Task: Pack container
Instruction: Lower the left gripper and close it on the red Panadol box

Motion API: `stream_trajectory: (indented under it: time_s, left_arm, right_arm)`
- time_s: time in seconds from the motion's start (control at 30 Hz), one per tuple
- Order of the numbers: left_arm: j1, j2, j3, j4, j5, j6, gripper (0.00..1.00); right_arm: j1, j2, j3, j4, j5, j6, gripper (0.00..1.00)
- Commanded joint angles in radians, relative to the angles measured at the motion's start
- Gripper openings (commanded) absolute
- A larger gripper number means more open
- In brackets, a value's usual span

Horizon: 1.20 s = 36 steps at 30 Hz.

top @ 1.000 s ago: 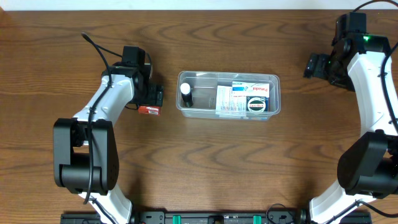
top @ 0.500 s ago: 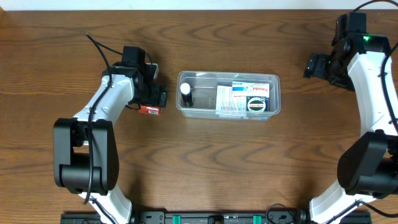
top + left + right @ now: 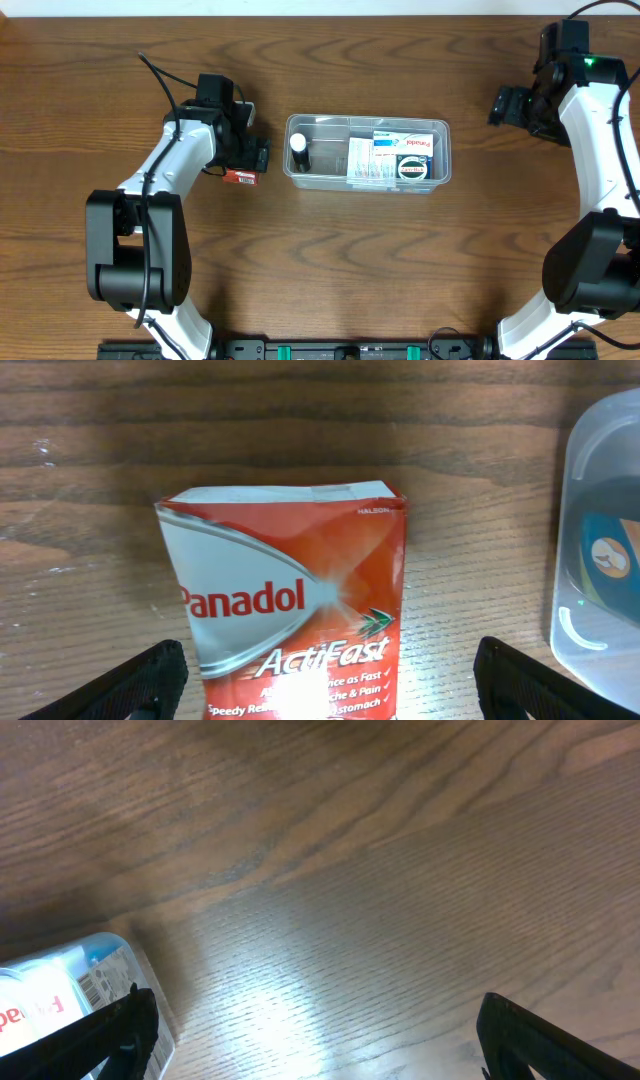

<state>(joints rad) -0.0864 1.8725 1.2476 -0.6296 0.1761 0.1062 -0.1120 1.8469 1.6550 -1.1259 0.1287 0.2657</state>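
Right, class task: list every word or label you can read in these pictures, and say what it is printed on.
"Panadol": red packet, big red letters.
"ActiFast": same packet, underneath.
Small print below that: cut off, too blurred to read.
Blue-and-white box in the container: lettering too small to read.

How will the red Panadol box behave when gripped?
The Panadol box looks like thin card with a slightly uneven top edge, so a hard pinch would probably dent it. Likely light. Lying flat on the table, it shouldn't roll; its glossy print may slip.
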Motion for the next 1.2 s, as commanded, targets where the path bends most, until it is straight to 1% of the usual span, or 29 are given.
stream_trajectory:
  time_s: [0.0,0.4,0.6,0.93,1.03,1.17]
  left_arm:
    - [0.002,0.004,-0.019,0.007,-0.04,0.013,0.93]
    - [0.002,0.004,-0.052,0.041,-0.041,0.013,0.93]
    - [0.002,0.008,-0.052,0.052,-0.042,0.013,0.9]
    - [0.002,0.053,-0.052,0.067,-0.041,0.012,0.89]
    - [0.002,0.061,-0.052,0.067,-0.041,0.012,0.83]
    - [0.002,0.061,-0.052,0.07,-0.042,-0.006,0.66]
  right_arm:
    - [-0.003,-0.002,0.011,0.0,0.01,-0.013,0.99]
    - [-0.003,-0.002,0.011,0.0,0.01,-0.013,0.99]
    - [-0.003,-0.002,0.011,0.0,0.01,-0.013,0.99]
    - [-0.003,-0.002,0.011,0.0,0.01,-0.013,0.99]
    - [-0.003,-0.002,0.011,0.0,0.01,-0.012,0.99]
    - [-0.003,-0.002,0.011,0.0,0.01,-0.013,0.99]
